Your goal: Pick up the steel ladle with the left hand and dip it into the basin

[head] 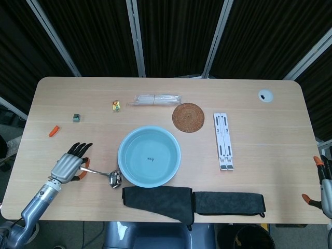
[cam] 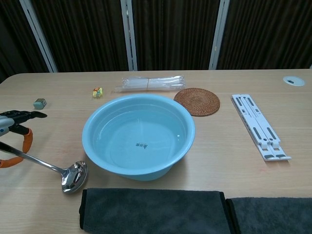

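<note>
My left hand (head: 68, 164) has a ribbed grey metal-look back and matt black fingers. The steel ladle (cam: 63, 174) it holds is polished, its bowl mirror-bright beside the basin (cam: 139, 136), which is smooth, glossy light-blue plastic. The table (head: 270, 140) under the basin is matt pale wood grain. In front of the basin lies a dark, matt cloth (cam: 151, 210). Behind the basin sit a rough woven brown coaster (cam: 197, 101) and a clear, shiny plastic packet (cam: 150, 82).

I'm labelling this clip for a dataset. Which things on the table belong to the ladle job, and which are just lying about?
Part of the job:
- steel ladle
- basin
- left hand, holding the ladle's handle

Just lying about:
- woven coaster
- white folding stand
- dark cloths
- clear plastic packet
- small orange piece
</note>
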Controlling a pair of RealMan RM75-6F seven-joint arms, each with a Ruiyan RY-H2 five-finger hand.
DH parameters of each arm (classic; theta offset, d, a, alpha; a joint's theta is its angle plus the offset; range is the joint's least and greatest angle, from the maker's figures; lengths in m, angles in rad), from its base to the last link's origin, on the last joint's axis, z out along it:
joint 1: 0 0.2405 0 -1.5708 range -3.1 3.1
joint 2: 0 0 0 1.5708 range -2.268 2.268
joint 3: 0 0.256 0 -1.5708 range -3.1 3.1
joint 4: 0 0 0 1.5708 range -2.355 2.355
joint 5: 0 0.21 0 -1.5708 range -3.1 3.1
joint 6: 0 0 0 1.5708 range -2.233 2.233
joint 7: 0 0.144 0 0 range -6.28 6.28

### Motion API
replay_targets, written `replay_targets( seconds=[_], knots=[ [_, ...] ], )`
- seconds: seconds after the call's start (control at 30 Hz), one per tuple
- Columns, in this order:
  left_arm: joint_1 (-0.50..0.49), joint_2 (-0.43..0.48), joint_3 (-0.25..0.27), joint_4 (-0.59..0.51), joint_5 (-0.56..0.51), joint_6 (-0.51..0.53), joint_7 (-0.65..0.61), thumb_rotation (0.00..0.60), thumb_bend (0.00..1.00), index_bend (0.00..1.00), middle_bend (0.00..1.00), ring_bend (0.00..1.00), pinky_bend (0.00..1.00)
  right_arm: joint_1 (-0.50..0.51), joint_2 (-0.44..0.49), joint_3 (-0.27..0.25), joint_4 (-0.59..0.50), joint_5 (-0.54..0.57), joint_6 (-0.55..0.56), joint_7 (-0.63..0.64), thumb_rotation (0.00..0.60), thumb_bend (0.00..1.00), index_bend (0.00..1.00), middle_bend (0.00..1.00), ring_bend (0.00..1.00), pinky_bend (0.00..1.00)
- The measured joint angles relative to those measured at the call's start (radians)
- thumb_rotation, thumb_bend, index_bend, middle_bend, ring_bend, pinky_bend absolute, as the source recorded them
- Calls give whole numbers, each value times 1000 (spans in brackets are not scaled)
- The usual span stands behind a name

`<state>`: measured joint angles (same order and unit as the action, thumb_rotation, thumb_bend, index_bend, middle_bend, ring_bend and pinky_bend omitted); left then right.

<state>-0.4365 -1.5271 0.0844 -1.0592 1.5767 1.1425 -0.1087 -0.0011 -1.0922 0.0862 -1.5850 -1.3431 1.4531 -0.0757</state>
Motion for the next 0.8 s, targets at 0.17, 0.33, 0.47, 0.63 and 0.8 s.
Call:
replay_targets(
  seconds=[0.17,0.33,0.47,0.63,0.8],
  knots=[
    [13,32,10,-43,10,21,-2,600,403,606,0,0,0,-1,1,-2,-1,-3,0,1,600,0,0,0,0,0],
    [20,56,17,-74,22,37,-6,600,403,612,0,0,0,0,-1,-5,-1,-8,-2,1,600,0,0,0,0,0],
    [24,76,22,-102,34,53,-10,600,402,622,0,0,0,-2,0,-6,-4,-14,4,3,600,0,0,0,0,0],
    [33,109,32,-144,55,82,-23,600,402,620,0,0,0,-6,4,-9,-8,-23,12,11,600,0,0,0,0,0],
    [43,149,48,-206,100,133,-24,600,401,618,0,0,0,-8,9,-14,-13,-34,15,20,600,0,0,0,0,0]
  ],
)
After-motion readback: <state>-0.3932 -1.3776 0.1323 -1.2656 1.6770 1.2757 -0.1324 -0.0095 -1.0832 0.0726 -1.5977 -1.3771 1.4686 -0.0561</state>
